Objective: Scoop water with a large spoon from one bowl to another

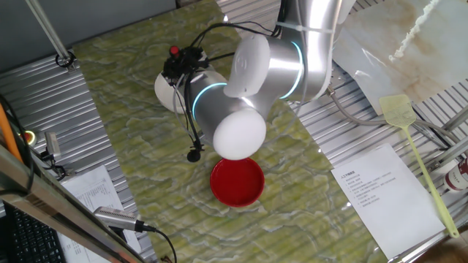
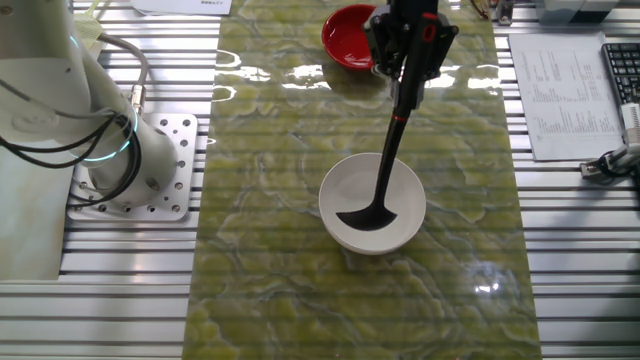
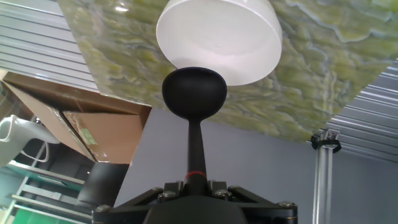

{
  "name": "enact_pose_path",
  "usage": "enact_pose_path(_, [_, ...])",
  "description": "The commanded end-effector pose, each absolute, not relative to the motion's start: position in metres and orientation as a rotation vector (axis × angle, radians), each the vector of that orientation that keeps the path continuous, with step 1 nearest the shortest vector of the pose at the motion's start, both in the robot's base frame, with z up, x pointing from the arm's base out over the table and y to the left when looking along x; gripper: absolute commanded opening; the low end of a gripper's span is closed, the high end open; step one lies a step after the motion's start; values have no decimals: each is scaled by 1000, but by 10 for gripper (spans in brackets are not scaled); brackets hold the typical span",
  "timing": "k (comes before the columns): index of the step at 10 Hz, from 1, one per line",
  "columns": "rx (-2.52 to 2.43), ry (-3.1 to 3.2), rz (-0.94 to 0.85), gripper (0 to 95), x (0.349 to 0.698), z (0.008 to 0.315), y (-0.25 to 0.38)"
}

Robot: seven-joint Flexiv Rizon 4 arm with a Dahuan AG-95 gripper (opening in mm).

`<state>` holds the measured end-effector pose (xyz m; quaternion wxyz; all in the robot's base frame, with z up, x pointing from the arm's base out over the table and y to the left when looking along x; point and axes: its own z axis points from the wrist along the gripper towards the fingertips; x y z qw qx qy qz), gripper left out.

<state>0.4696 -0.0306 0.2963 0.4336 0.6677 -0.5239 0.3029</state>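
My gripper [image 2: 405, 95] is shut on the top of the large spoon's handle, just above its red band. The large spoon [image 2: 372, 214] is a black ladle that hangs down at a slant, with its round scoop in the air above the white bowl [image 2: 400, 190]. In the hand view the gripper [image 3: 194, 183] holds the handle and the scoop [image 3: 194, 92] overlaps the near rim of the white bowl [image 3: 217, 37]. The red bowl [image 2: 345, 35] stands apart from it on the green marbled mat [image 2: 270, 250]. In one fixed view the arm hides most of the white bowl [image 1: 162, 93]; the red bowl [image 1: 237, 183] shows fully. I cannot make out any water.
The robot base [image 2: 120, 150] stands left of the mat. A printed sheet [image 2: 560, 85] and a keyboard [image 2: 622, 60] lie to the right. A yellow fly swatter [image 1: 413, 146] and another sheet [image 1: 376, 193] lie on the ribbed table. A cardboard box [image 3: 74, 130] sits beyond the table edge.
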Motion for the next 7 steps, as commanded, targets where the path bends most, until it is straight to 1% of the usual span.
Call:
enact_pose_path(1, [1645, -1293, 760, 0, 470, 295, -26])
enact_pose_path(7, [1644, -1302, 765, 0, 470, 296, -23])
